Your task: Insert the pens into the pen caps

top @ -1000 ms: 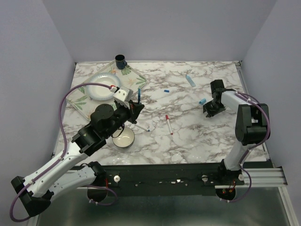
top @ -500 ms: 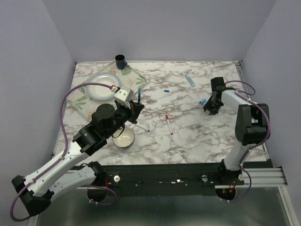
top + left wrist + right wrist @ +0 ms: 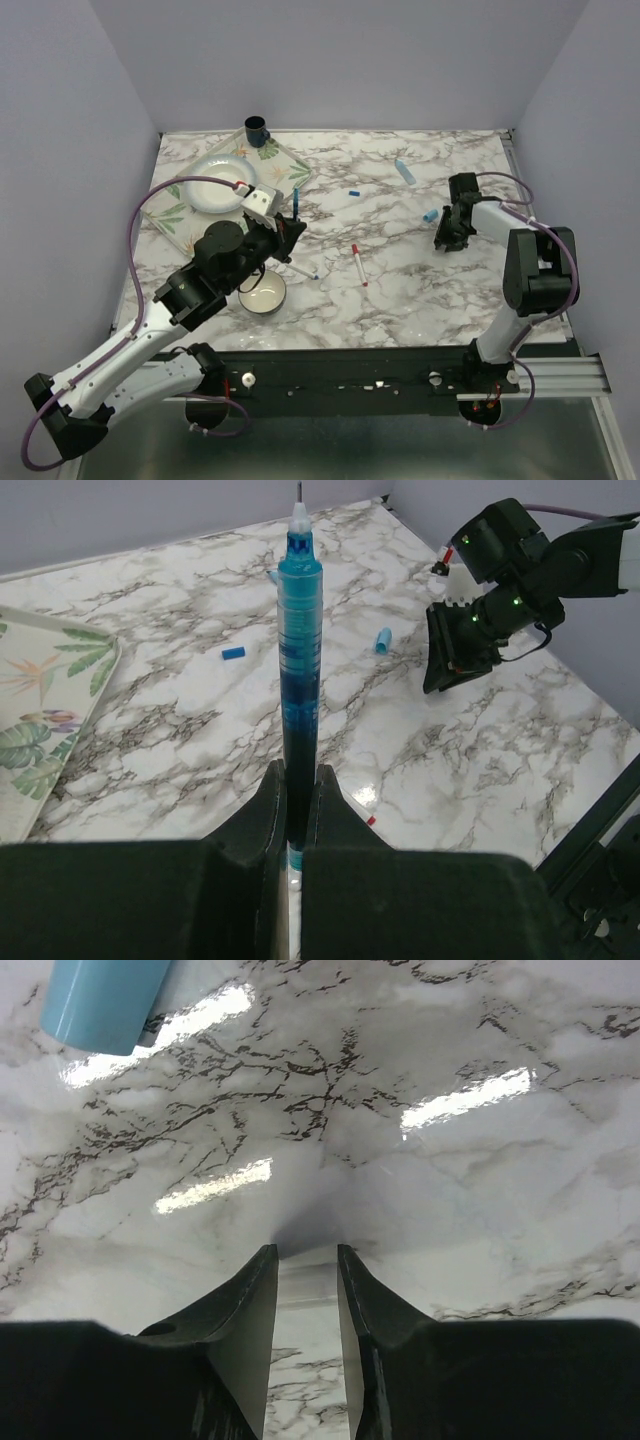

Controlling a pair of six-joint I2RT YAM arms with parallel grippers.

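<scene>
My left gripper (image 3: 289,226) is shut on a blue translucent pen (image 3: 296,197) and holds it upright above the table; in the left wrist view the pen (image 3: 299,650) rises from between my fingers (image 3: 298,777). A white pen with red ends (image 3: 358,264) and a white pen (image 3: 304,270) lie on the marble. A dark blue cap (image 3: 353,192) and a light blue cap (image 3: 430,215) lie farther back. My right gripper (image 3: 446,240) is open and empty, low over the marble just right of the light blue cap (image 3: 105,1000); its tips (image 3: 306,1252) show bare table between them.
A second light blue piece (image 3: 404,172) lies at the back right. A leaf-patterned tray (image 3: 172,212) holds a white plate (image 3: 218,182) at the back left, with a dark cup (image 3: 256,128) behind it. A white bowl (image 3: 262,292) sits near the left arm.
My right gripper has turned and stayed low, close to the marble. The left arm and its pen have not moved.
</scene>
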